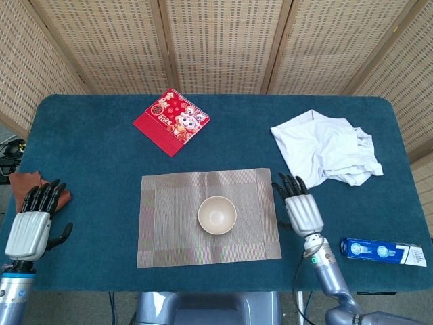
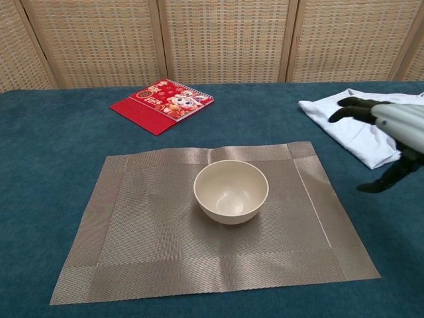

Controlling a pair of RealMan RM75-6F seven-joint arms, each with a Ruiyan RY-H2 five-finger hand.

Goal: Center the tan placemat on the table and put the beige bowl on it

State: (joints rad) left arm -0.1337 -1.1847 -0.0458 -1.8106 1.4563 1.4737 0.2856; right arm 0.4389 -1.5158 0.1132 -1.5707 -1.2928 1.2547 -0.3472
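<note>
The beige bowl (image 1: 217, 214) (image 2: 230, 191) stands upright near the middle of the tan placemat (image 1: 169, 223) (image 2: 146, 232), with nothing touching it. My right hand (image 1: 298, 207) (image 2: 393, 138) hovers just off the mat's right edge, its fingers apart and empty. At the table's left edge my left hand (image 1: 31, 226) is also empty with its fingers spread; the chest view does not show it.
A red booklet (image 1: 171, 121) (image 2: 162, 104) lies at the back left. White cloth (image 1: 328, 150) (image 2: 361, 126) is bunched at the back right. A blue box (image 1: 382, 250) sits near the front right edge. Something brown (image 1: 24, 183) lies by my left hand.
</note>
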